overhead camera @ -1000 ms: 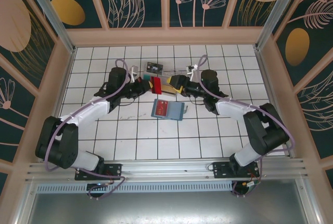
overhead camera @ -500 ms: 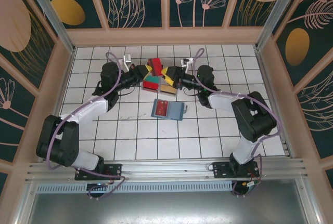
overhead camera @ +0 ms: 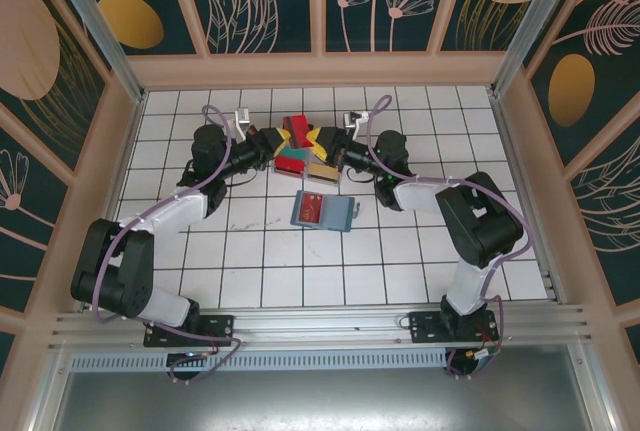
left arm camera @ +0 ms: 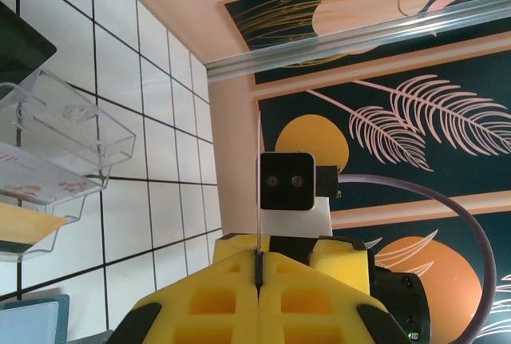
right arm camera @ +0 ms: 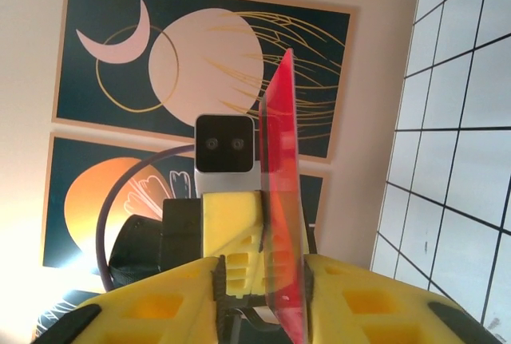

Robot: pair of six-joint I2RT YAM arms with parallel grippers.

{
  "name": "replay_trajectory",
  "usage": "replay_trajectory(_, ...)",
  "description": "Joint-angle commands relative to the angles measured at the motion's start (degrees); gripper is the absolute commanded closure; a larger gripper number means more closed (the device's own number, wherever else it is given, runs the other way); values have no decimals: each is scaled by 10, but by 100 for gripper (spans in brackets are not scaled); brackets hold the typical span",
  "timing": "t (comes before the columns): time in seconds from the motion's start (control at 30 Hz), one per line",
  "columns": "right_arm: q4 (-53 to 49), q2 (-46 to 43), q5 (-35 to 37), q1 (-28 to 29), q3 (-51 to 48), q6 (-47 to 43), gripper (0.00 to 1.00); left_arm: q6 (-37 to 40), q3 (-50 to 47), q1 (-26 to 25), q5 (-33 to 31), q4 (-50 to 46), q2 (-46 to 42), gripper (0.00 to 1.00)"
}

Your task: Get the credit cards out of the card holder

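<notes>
The left pincer was clamped shut on the red card, raised over the far middle of the worktop. The right pincer had a finger on either side of that card, with a gap showing. One card was out. The card holder lay open nearer, with a reddish card apparently left inside.

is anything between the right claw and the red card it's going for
Nothing visible. The red card stands edge-on between the fingers of the right claw, against one finger with a gap to the other. The left claw is shut on its far end.
</notes>
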Motion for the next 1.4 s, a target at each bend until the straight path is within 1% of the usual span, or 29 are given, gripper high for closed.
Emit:
replay_trajectory(0.0, 7, 1, 7, 2, 6, -4, 72, -10, -7, 3, 11, 29, 2, 100)
replay_trajectory(0.07, -1, 5, 7, 2, 11, -4, 77, -11, -7, 4, 13, 28, 2, 100)
replay_trajectory(0.17, -32, 11, -1, 5, 28, -17, 95, -12, -10, 4, 12, 30, 1, 100)
replay_trajectory(0.2, -56, 12, -1, 6, 36, -24, 99, -13, -10, 3, 12, 30, 1, 100)
replay_trajectory(0.3, -111, 4, 11, 6, 41, -56, 100, -10, -11, 4, 10, 17, -2, 99)
replay_trajectory(0.33, -131, 1, 15, 6, 44, -68, 100, -4, -11, 5, 7, 4, -4, 92)
replay_trajectory(0.37, -156, -3, 19, 6, 48, -87, 100, 4, -12, 5, 2, -13, -9, 82)
replay_trajectory(0.4, -183, -8, 22, 6, 52, -111, 100, 13, -15, 6, -5, -33, -13, 66)
replay_trajectory(0.43, -214, -13, 26, 6, 59, -137, 100, 22, -17, 8, -11, -52, -17, 53)
replay_trajectory(0.47, -259, -18, 31, 6, 70, -174, 100, 36, -19, 12, -18, -73, -23, 43)
replay_trajectory(0.57, -418, -31, 59, 6, 122, -320, 100, 77, -30, 26, -48, -152, -43, 26)
replay_trajectory(0.63, -517, -35, 93, 6, 159, -421, 100, 109, -40, 39, -83, -205, -64, 18)
replay_trajectory(0.67, -563, -38, 117, 19, 177, -474, 100, 126, -45, 46, -104, -234, -76, 13)
replay_trajectory(0.73, -626, -37, 151, 28, 215, -563, 100, 157, -51, 59, -155, -291, -100, 2)
replay_trajectory(0.8, -684, -28, 183, 40, 255, -643, 100, 184, -61, 68, -206, -339, -124, 1)
replay_trajectory(0.9, -736, -11, 223, 61, 305, -763, 100, 209, -68, 77, -250, -381, -147, 1)
replay_trajectory(0.97, -760, 5, 233, 76, 333, -832, 100, 219, -70, 78, -270, -402, -154, 1)
replay_trajectory(1.07, -778, 31, 245, 88, 364, -911, 100, 228, -74, 78, -288, -422, -164, 1)
replay_trajectory(1.17, -794, 63, 257, 89, 402, -966, 100, 230, -82, 78, -301, -430, -172, 1)
replay_trajectory(1.23, -810, 84, 265, 89, 432, -992, 100, 230, -89, 78, -296, -429, -171, 1)
replay_trajectory(1.37, -847, 123, 254, 89, 484, -1047, 100, 226, -104, 78, -287, -419, -159, 1)
